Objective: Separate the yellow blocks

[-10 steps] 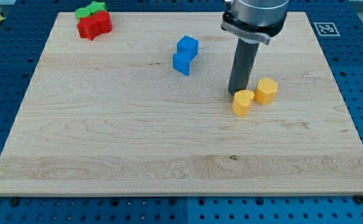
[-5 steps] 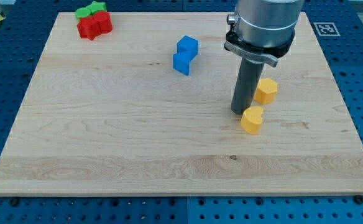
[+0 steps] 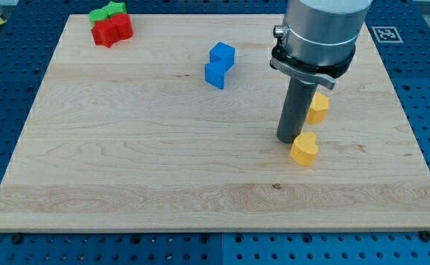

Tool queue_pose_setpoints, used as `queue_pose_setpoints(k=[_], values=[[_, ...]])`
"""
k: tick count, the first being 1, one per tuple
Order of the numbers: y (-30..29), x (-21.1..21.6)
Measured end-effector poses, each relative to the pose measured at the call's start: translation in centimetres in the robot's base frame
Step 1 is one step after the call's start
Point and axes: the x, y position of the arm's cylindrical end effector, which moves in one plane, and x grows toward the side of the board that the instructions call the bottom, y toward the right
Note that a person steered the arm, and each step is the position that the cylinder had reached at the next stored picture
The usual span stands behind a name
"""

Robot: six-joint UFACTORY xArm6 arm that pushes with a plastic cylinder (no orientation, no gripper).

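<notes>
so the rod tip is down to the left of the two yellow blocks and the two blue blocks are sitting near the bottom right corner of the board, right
Not quite. My tip is indeed to the left of the yellow heart-shaped block and the other yellow block, but the two blue blocks are not near the bottom right corner. The camera view shows them touching each other in the upper middle of the board, toward the view's top and left of the rod.

Bright, even overhead light; sharp focus, no glare; faint soft shadow just beside my tip (image 3: 289,140).
</notes>
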Motion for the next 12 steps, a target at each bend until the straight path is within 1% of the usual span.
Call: queue_pose_setpoints(k=[3,6,8,12], values=[[0.0,0.5],[1.6,1.2],[0.3,4.1],[0.6,5.3]])
